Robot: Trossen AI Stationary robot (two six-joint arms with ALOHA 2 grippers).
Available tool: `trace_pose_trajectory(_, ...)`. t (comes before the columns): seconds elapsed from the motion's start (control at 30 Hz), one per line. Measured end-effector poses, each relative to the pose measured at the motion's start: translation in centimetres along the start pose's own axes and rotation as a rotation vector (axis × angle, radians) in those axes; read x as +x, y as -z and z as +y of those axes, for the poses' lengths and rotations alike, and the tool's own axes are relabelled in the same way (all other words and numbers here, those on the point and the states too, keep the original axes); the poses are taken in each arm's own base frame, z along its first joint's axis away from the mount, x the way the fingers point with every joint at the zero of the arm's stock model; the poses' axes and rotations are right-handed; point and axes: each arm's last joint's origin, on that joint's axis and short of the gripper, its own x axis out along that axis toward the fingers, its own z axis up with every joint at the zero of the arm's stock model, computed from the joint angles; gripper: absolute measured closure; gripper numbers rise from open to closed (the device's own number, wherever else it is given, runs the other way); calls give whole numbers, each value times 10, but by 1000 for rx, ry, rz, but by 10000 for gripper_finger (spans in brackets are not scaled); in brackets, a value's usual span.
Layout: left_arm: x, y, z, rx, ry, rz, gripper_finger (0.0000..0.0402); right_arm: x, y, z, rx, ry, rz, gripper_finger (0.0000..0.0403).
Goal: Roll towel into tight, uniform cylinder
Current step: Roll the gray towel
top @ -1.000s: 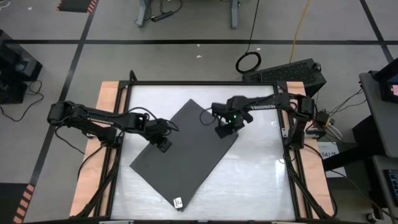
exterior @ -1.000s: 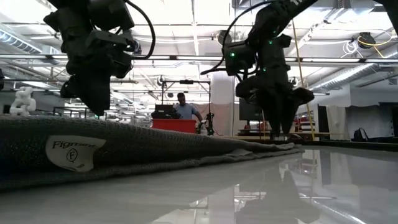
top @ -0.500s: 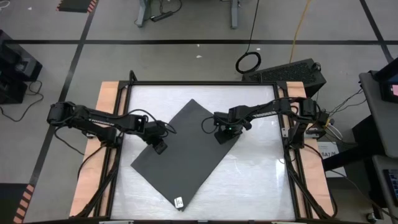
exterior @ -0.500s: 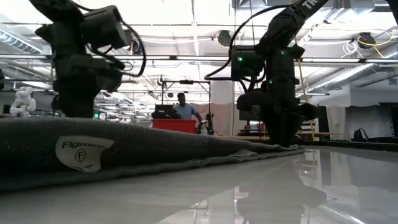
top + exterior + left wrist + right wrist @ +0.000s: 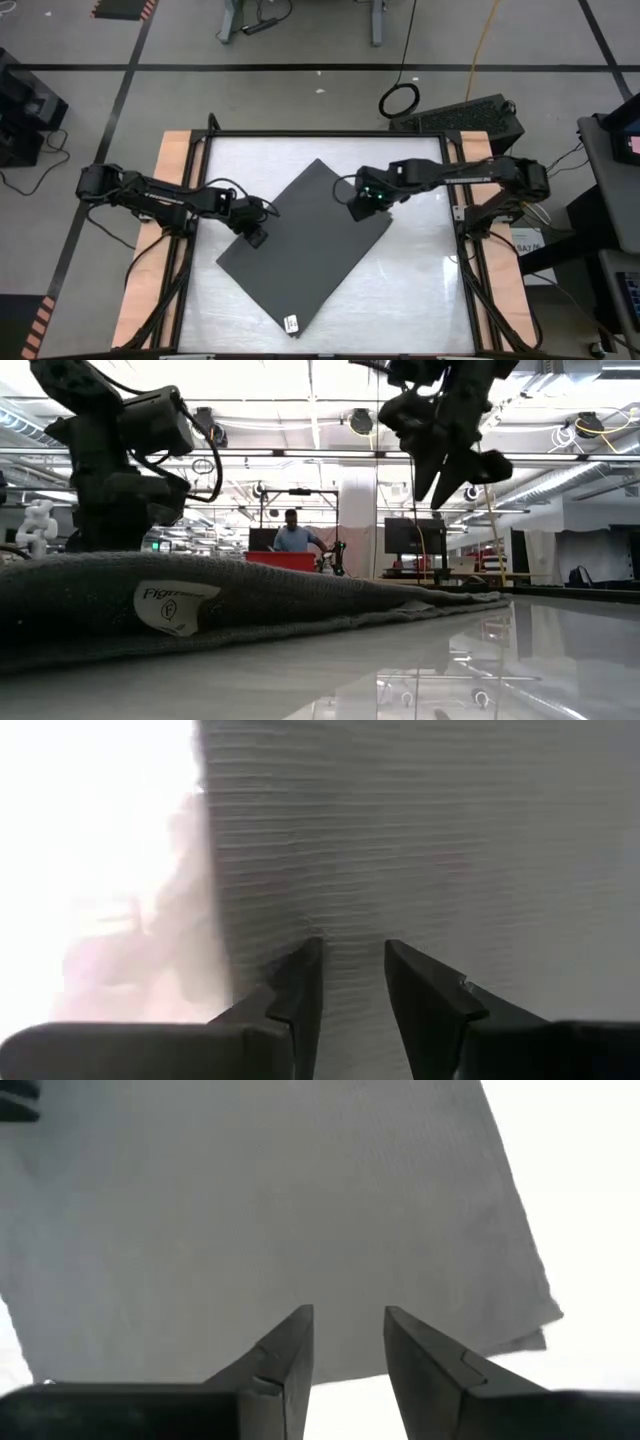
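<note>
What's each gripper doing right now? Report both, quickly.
Left gripper: open, fingers down at the towel near its edge, nothing gripped.
Right gripper: open, raised above the towel, holding nothing.

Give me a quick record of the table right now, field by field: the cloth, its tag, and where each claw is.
Cloth: dark charcoal-grey soft towel, spread flat and unrolled, lying diagonally on the white table
Tag: small white tag at the towel's near corner
Left claw: down at the towel's left edge, fingers slightly apart, nothing between them
Right claw: raised above the towel near its right corner, fingers slightly apart, holding nothing
Rolling: not started
Background: a person far behind the table
</note>
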Motion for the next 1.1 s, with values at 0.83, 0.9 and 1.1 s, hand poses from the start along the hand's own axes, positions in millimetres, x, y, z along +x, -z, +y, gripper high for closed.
trace_pose_trajectory(0.83, -34, 41, -93, 213, 388, -49, 285, -1, 43, 30, -427, -145, 64, 298)
trace_pose_trajectory(0.9, -23, 45, -95, 224, 337, -40, 285, 0, 47, 32, -424, -110, 11, 298)
trace_pose_trajectory(1.1, 9, 46, -97, 162, 245, -5, 285, 30, 39, 23, -380, -50, -70, 318)
